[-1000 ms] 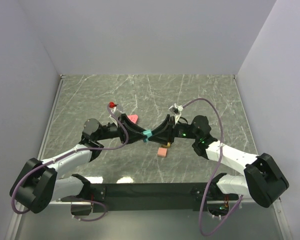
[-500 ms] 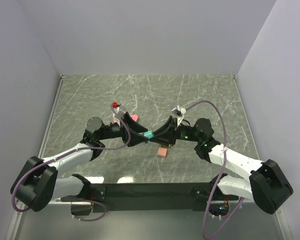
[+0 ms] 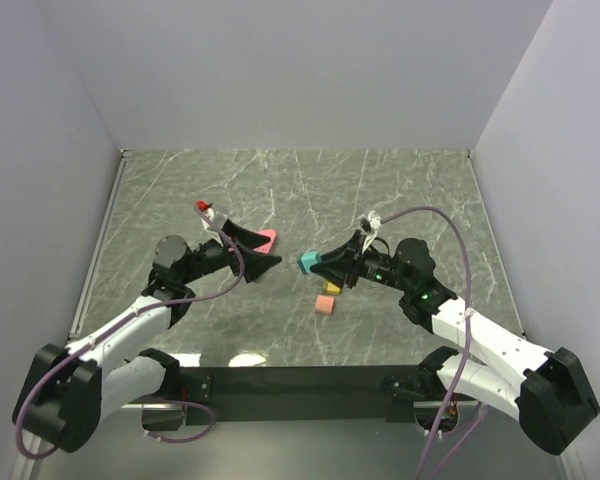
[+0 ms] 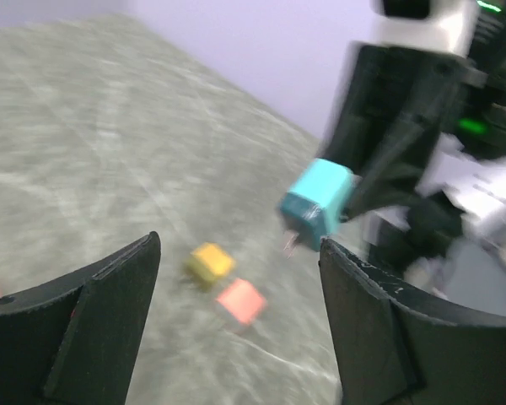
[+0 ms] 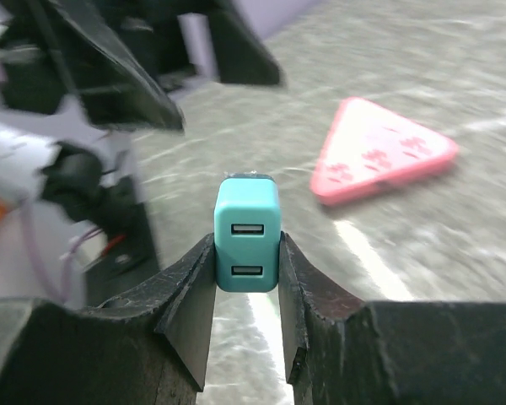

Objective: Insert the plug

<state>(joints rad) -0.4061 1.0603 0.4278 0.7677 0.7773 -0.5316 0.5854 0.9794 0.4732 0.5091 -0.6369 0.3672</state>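
Since a second ago the two grippers, which had met at the teal plug [image 3: 307, 264] over the middle of the table [image 3: 410, 190], have parted: the left gripper [image 4: 238, 246] has drawn back to its own side with its jaws spread wide and nothing between them, and the plug has stayed with the right gripper [image 5: 246, 253], pinched by its flat sides and apparently held off the surface, USB ports toward that wrist and prongs pointing at the left arm. The handover looks finished, so the carry to the socket seems to be the step in hand. A pink triangular socket block [image 5: 379, 156] lies just beside the left fingers; a yellow block [image 3: 330, 288] and a pink block [image 3: 324, 306] lie near the plug. Next, I judge, the prongs must be tipped downward, lined up with the triangle's slots and pressed in, perhaps with the left gripper steadying the block
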